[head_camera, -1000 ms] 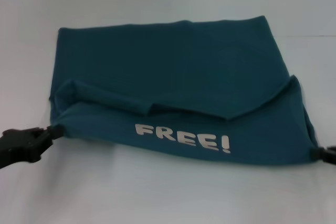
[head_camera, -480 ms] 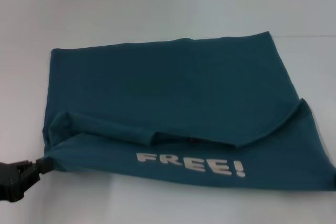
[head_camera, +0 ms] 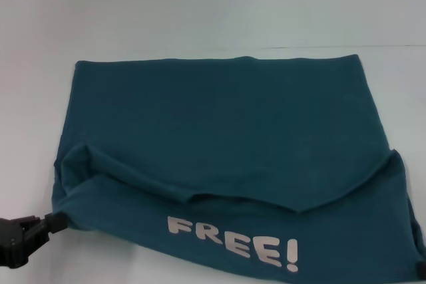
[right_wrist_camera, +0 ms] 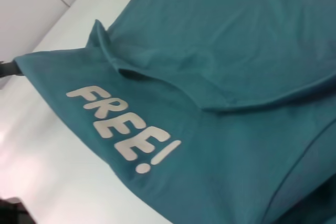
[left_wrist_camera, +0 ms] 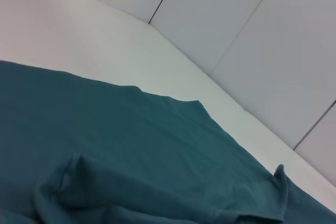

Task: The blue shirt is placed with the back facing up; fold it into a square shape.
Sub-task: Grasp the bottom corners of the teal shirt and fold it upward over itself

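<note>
Shirt: the blue shirt point(head_camera: 219, 131) lies spread on the white table point(head_camera: 200, 11), taking up most of the head view, plain side up over the far part.

Near edge: it's turned over toward the robot, so a strip of the other side shows, with the white lettering "FREE!" point(head_camera: 233, 244) on it (the right wrist view catches the same lettering point(right_wrist_camera: 123, 127) at an angle).

Folds: a rumpled flap sits near the left corner, and a diagonal edge runs up to the right side of the shirt.

Left gripper: the left gripper point(head_camera: 53, 222) is at the lower left of the head view, fingers pinched closed on the shirt's near left corner. Cloth bunches right at the tips, so it looks like a proper grab, not just touching.

Right gripper: the right gripper point(head_camera: 421, 270) is barely there, just a dark bit at the right edge by the shirt's near right corner. How far open it is, can't tell, but most likely it has cloth in it.

Left wrist view: just the shirt's plain teal surface, the table edge and a paneled wall point(left_wrist_camera: 252, 35) behind.
</note>
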